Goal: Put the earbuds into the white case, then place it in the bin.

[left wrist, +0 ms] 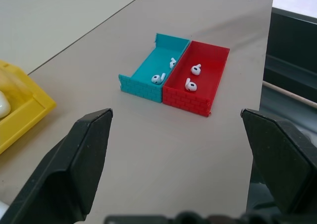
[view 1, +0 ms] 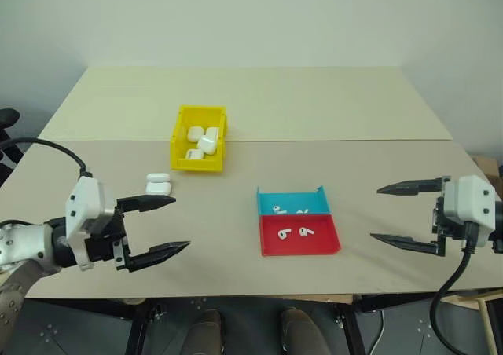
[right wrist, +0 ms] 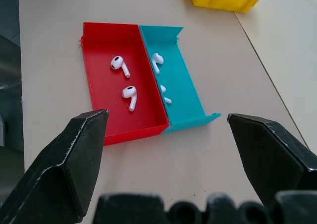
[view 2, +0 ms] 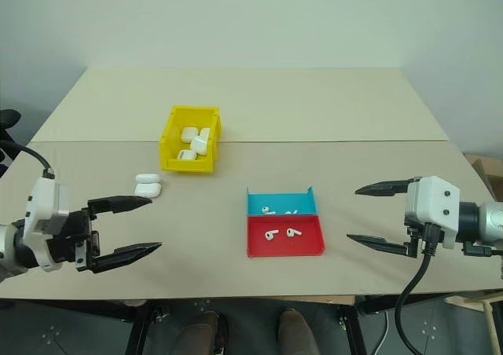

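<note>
The white case (view 1: 158, 184) lies on the tan table, just beyond the upper finger of my left gripper (view 1: 181, 223), which is open and empty. Two earbuds (view 1: 284, 232) lie in the shallow red tray (view 1: 322, 247), and two more earbuds (right wrist: 157, 60) in the blue tray (view 1: 271, 198) behind it. The yellow bin (view 1: 180, 129) stands further back, left of centre, with several white cases (view 1: 206, 141) inside. My right gripper (view 1: 376, 212) hovers to the right of the trays, open and empty. Both grippers point inward at the trays.
The two trays sit side by side, touching, near the table's front edge. A seam (view 1: 354, 140) runs across the tabletop under the bin. A black cable (view 1: 452, 284) hangs from my right wrist past the table's front edge.
</note>
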You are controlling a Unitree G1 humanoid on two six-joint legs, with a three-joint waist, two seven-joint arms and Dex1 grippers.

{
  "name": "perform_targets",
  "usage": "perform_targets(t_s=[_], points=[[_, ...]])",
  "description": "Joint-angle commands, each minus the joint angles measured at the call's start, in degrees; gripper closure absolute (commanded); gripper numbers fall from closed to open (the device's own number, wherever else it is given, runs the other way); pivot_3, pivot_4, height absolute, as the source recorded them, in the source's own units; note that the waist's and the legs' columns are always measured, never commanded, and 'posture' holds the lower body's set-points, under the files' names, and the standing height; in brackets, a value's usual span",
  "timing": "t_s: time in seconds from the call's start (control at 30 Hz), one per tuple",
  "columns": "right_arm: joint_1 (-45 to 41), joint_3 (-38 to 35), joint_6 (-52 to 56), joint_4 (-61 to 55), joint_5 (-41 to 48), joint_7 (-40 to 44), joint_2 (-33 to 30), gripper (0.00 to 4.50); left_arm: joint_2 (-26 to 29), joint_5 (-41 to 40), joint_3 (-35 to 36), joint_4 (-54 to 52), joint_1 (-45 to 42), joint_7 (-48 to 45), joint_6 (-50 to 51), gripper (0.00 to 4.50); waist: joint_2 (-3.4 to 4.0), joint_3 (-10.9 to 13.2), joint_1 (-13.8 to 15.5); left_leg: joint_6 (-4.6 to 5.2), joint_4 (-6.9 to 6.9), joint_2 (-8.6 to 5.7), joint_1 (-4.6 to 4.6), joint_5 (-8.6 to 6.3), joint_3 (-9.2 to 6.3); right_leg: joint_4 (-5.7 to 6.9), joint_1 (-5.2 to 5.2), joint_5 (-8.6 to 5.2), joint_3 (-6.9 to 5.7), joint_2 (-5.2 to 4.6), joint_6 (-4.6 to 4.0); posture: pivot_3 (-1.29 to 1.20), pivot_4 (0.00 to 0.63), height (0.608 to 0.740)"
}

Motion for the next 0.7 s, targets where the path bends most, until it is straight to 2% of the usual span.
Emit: perform_targets(t_s=[0.03, 0.1, 0.2, 0.27, 0.37, 0.47, 0.5, 0.53, 0.6, 0.63, 0.7], points=[[-0.7, -1.4, -1.1, -0.9, 0.3, -0.3, -0.4, 0.02, 1.1, -1.6, 1.5, -2.9, -0.6, 0.4, 0.6, 0.00, 0.00, 0.0, 0.0, 0.00, 0.00, 0.00, 0.00, 0.00, 0.00, 0.00, 0.00, 0.00, 0.00, 0.00, 0.00, 0.00, 0.150, 0.740], [-1.6, -1.1, -0.9, -0.1, 0.1, -0.4, -0.8, 0.02, 0.7, -0.2, 0.7, -4.5, -1.3, 3.9, 1.0, 0.00, 0.00, 0.0, 0.0, 0.00, 0.00, 0.00, 0.01, 0.00, 0.00, 0.00, 0.01, 0.00, 0.00, 0.00, 0.00, 0.00, 0.150, 0.740], [-3.2, -0.4, -0.7, 1.0, -0.2, -0.3, -1.3, 0.02, 1.2, 6.3, -1.6, -8.4, -1.6, 12.1, 2.6, 0.00, 0.00, 0.0, 0.0, 0.00, 0.00, 0.00, 0.02, 0.00, -0.01, 0.00, 0.03, 0.00, 0.00, 0.00, 0.00, 0.00, 0.150, 0.740], [-4.1, 0.0, -0.2, 1.2, 0.0, -0.1, -1.6, 0.02, 2.5, 8.5, -2.1, -11.7, -1.8, 18.0, 7.2, 0.00, -0.01, 0.0, 0.0, 0.00, 0.00, -0.01, 0.02, 0.00, -0.01, 0.00, 0.02, 0.01, 0.03, 0.01, 0.00, 0.00, 0.150, 0.740], [-3.8, -0.5, 1.3, 0.3, 0.8, 0.1, -1.9, 0.02, 3.9, 6.3, -2.5, -15.9, -3.1, 25.3, 16.1, 0.00, -0.01, 0.0, 0.0, 0.00, -0.01, -0.01, 0.01, 0.00, -0.02, 0.01, 0.01, 0.01, 0.03, 0.01, -0.01, 0.00, 0.150, 0.740], [-1.1, -1.5, 2.2, -1.1, 0.8, 0.2, -1.7, 0.02, 3.5, 0.7, -4.6, -19.3, -9.1, 35.6, 26.6, 0.00, -0.02, 0.0, 0.3, 0.00, 0.00, -0.02, 0.02, 0.00, -0.07, 0.02, 0.05, 0.01, 0.02, 0.00, 0.01, 0.00, 0.150, 0.740], [-0.5, -1.5, 2.3, -1.5, 0.5, -0.1, -1.6, 0.02, 2.9, -1.8, -5.5, -18.9, -12.7, 39.8, 32.1, 0.00, -0.02, 0.0, 0.4, 0.00, 0.01, -0.03, 0.01, 0.00, -0.09, 0.02, 0.06, 0.01, 0.00, -0.01, 0.03, 0.00, 0.150, 0.740], [-0.1, -1.4, 2.8, -1.9, 0.3, -0.8, -1.5, 0.02, 2.3, -2.2, -8.9, -16.5, -21.4, 42.0, 44.1, 0.00, -0.02, 0.0, 0.7, 0.00, 0.01, -0.05, 0.01, 0.00, -0.08, 0.02, 0.07, 0.02, 0.03, -0.03, 0.05, 0.00, 0.150, 0.740], [0.3, -1.0, 3.7, -2.6, 0.0, -2.0, -1.4, 0.02, 0.2, -6.1, -12.7, -10.1, -33.5, 48.4, 58.0, 0.00, -0.06, 0.0, 0.8, 0.00, 0.17, -0.08, 0.03, 0.00, -0.20, 0.10, 0.15, 0.00, -0.08, 0.02, 0.13, 0.00, 0.150, 0.740], [0.2, -0.7, 4.1, -2.8, -0.1, -2.5, -1.2, 0.02, -1.2, -9.0, -13.9, -5.4, -37.8, 53.1, 60.1, 0.00, -0.04, 0.0, 0.8, 0.00, 0.18, -0.09, 0.07, 0.01, -0.25, 0.08, 0.24, 0.00, -0.08, 0.07, 0.24, 0.00, 0.150, 0.740], [0.4, -0.1, 4.6, -3.3, -0.6, -3.7, -1.0, 0.02, -7.7, -13.2, -14.3, 2.5, -43.6, 67.1, 60.1, 0.00, -0.05, 0.0, 0.6, 0.01, 0.15, -0.11, 0.44, 0.00, -0.32, 0.00, 0.65, -0.14, -0.08, 0.04, 0.48, 0.00, 0.150, 0.740]])
